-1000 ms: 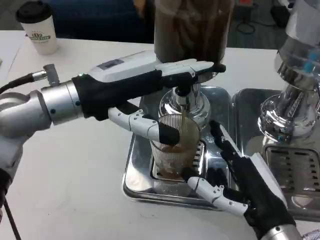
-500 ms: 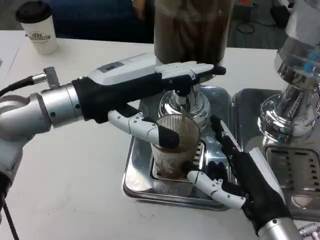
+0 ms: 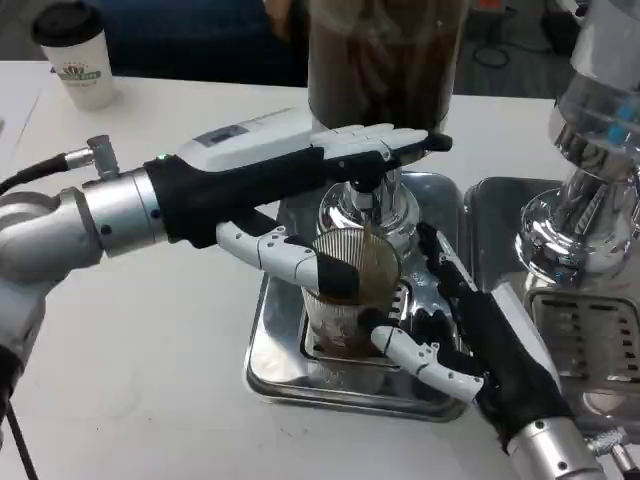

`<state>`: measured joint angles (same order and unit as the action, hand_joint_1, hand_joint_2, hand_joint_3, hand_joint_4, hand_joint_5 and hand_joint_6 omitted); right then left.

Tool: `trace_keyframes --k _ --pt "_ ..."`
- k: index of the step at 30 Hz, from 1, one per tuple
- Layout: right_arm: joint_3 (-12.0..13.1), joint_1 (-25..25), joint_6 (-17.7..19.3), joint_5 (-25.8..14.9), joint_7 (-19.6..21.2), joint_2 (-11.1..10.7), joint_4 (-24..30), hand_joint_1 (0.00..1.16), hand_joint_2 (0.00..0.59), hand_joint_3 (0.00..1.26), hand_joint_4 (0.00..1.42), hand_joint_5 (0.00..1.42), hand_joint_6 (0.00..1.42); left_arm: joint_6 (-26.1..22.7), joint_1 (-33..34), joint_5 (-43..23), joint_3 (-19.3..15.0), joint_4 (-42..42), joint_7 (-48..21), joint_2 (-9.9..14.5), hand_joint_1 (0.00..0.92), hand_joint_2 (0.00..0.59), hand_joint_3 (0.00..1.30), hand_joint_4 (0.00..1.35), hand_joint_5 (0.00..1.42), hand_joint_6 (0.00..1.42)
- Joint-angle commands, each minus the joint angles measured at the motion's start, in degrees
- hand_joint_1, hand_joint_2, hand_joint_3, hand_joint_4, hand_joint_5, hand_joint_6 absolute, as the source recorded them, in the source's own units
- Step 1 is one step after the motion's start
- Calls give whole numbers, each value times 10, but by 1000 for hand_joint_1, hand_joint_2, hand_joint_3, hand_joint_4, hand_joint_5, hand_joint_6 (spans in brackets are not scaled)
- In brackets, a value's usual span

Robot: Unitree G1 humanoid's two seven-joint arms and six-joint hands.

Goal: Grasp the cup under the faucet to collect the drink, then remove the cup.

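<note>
A ribbed clear cup (image 3: 345, 305) with brown drink in it stands on the metal drip tray (image 3: 268, 368) under the faucet (image 3: 365, 200). A thin brown stream runs from the spout into the cup. My left hand (image 3: 330, 150) reaches over from the left, its fingers (image 3: 400, 140) lying flat on top of the faucet lever. Its thumb (image 3: 295, 258) stretches below, against the cup's left rim. My right hand (image 3: 480, 335) lies open just right of the cup. Its thumb (image 3: 415, 355) points at the cup's base, and its fingers (image 3: 440, 270) stay apart from the glass.
A tall dispenser (image 3: 385, 50) of dark drink rises above the faucet. A second chrome dispenser (image 3: 590, 200) with its own tray (image 3: 600, 345) stands close on the right. A lidded paper cup (image 3: 75, 65) sits at the far left of the white table.
My right hand has slid forward and left, closer to the cup, bringing its thumb up to the cup's base. My left hand stays on the faucet lever.
</note>
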<state>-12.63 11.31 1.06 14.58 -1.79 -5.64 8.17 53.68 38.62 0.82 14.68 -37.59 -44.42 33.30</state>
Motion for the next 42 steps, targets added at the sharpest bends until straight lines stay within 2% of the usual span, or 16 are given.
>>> trace_keyframes --k 1,15,29,42 --pt "4 -15 1 -4 2 4 -12 608 226 0 0 0 0 -15 -23 35 13 -6 -13 10 0 4 45 0 0 0" --pt "6 -35 -8 -11 -9 6 -25 612 229 0 0 0 0 -24 -34 26 9 3 -11 11 0 4 45 0 0 0" --pt "5 -39 -3 -8 -8 7 -38 597 235 0 0 0 0 -73 -27 -73 -18 -8 -68 -12 0 10 61 0 0 0" --pt "1 -34 -9 -6 -7 10 -34 598 238 0 0 0 0 -109 -26 -116 -56 -2 -109 -34 0 20 95 0 0 0"
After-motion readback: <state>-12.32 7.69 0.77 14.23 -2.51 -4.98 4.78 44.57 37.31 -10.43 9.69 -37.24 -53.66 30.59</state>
